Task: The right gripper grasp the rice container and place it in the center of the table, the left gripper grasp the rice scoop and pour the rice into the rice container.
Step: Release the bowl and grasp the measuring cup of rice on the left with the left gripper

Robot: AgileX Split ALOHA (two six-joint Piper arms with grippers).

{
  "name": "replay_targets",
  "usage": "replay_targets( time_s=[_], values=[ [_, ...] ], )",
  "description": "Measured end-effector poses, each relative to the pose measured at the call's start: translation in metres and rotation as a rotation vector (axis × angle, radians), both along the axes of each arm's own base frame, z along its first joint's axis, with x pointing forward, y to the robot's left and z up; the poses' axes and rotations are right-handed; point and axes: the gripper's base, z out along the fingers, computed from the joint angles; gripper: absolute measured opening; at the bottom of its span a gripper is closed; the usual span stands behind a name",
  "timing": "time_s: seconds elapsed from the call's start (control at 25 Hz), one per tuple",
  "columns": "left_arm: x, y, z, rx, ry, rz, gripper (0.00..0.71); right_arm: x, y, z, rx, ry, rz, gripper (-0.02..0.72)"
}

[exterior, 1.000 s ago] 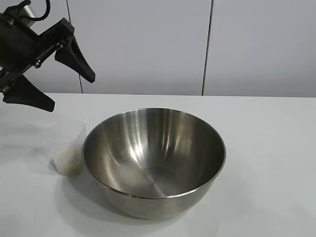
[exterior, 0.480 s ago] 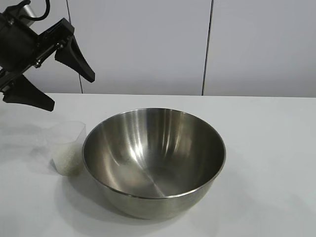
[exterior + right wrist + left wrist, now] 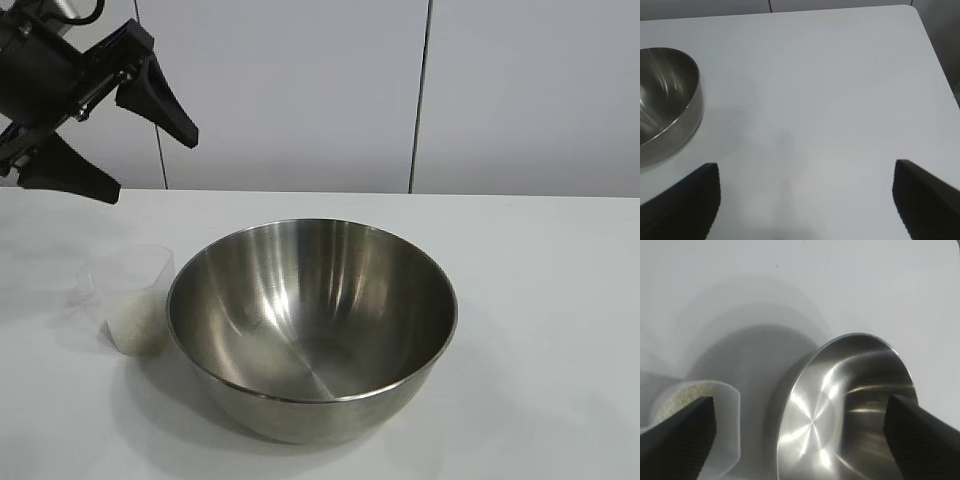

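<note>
Your large, shiny round stainless-steel rice container (image 3: 312, 325) sits upright near the middle of the plain white table (image 3: 540, 300), with nothing visible inside it. Just beside it on the left-arm side stands the small translucent frosted-plastic rice scoop (image 3: 135, 300), upright and touching or nearly touching the bowl's wall; a pale heap of white rice (image 3: 135, 325) fills its lower part. Your black left gripper (image 3: 110, 140) hangs in the air above and behind the scoop, its two pointed fingers spread wide and holding nothing. Your black right gripper (image 3: 805, 200) hovers over bare table beside the container, fingers spread wide apart and empty.
</note>
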Motion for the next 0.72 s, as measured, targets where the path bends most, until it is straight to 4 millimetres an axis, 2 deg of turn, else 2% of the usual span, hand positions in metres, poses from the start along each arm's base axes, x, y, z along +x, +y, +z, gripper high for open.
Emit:
replay_targets(
  time_s=[0.12, 0.2, 0.24, 0.36, 0.44, 0.6, 0.72],
  values=[
    [-0.017, 0.004, 0.028, 0.132, -0.308, 0.054, 0.589, 0.000, 0.000, 0.000, 0.003, 0.000, -0.001, 0.640],
    [-0.040, 0.004, 0.037, 0.253, -0.517, 0.122, 0.580, 0.000, 0.000, 0.000, 0.003, 0.000, -0.002, 0.640],
    [-0.053, -0.003, 0.038, 0.312, -0.606, 0.121, 0.577, 0.000, 0.000, 0.000, 0.003, 0.000, -0.002, 0.640],
    [-0.082, -0.005, 0.012, 0.498, -0.752, 0.176, 0.573, 0.000, 0.000, 0.000, 0.003, 0.000, -0.002, 0.640],
    [-0.097, -0.007, -0.010, 0.534, -0.766, 0.161, 0.573, 0.000, 0.000, 0.000, 0.004, 0.000, -0.001, 0.640],
    [-0.114, 0.007, -0.039, 0.444, -0.734, 0.283, 0.573, 0.000, 0.000, 0.000, 0.004, -0.003, 0.020, 0.640],
    [-0.121, 0.022, -0.043, 0.402, -0.783, 0.425, 0.573, 0.000, 0.000, 0.000, 0.008, -0.004, 0.029, 0.640]
  ],
)
